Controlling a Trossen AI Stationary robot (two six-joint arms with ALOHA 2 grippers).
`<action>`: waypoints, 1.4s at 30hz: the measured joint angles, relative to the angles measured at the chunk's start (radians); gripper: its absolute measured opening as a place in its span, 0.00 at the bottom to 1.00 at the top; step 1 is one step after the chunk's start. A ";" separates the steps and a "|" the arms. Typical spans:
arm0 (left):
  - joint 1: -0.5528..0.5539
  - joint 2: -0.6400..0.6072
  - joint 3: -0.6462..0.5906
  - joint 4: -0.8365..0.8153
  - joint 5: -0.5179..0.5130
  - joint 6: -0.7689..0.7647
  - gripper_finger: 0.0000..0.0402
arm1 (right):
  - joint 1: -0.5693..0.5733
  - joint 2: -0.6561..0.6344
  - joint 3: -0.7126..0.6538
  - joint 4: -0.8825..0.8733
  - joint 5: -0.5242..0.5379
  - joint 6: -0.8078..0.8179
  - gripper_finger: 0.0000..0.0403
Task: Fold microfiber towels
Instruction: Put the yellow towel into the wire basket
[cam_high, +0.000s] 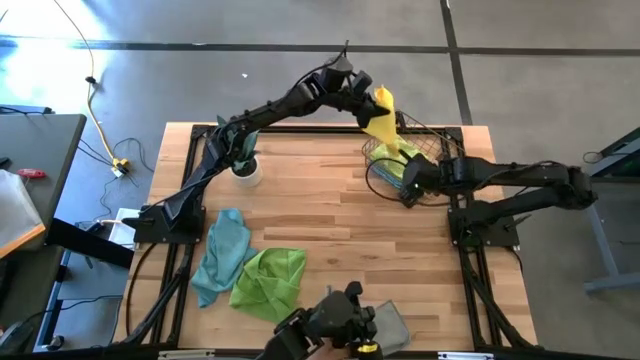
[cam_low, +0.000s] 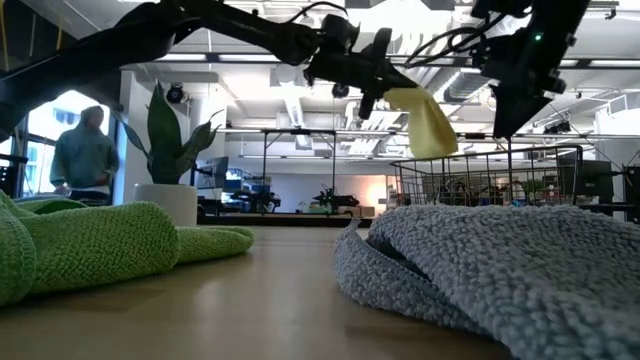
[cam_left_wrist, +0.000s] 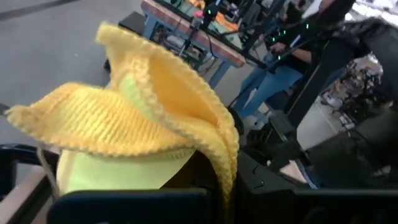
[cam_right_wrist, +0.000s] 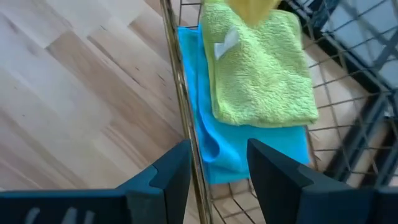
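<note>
My left gripper reaches across to the table's far right and is shut on a bright yellow towel, which hangs over the copper wire basket. In the basket a folded lime green towel lies on a folded teal towel. My right gripper stands open over the basket's near-left rim, pointing steeply down, with one rim wire between its fingers; I cannot tell whether it touches it. A teal towel, a crumpled green one and a grey one lie flat on the table's near part. My left gripper holds the yellow towel by its upper end, coming at it nearly level from the table's left. The bunched cloth hides the fingers in the wrist view. The towel hangs slack below the fingers, clear of the table, its lower end at about the height of the basket's rim.
A potted plant stands at the far left under my left arm. Bare wood lies in the table's middle. Beyond the table, in the low view, a person stands in the room.
</note>
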 joint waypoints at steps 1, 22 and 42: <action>-0.005 0.000 0.000 -0.004 -0.001 0.007 0.00 | -0.019 0.003 0.000 0.014 -0.021 -0.021 0.37; -0.013 0.000 0.000 -0.052 0.003 0.027 0.00 | -0.134 0.234 0.000 0.175 -0.189 -0.235 0.33; -0.006 0.001 -0.001 -0.072 0.204 -0.030 0.00 | -0.017 0.250 0.000 0.249 -0.244 -0.368 0.01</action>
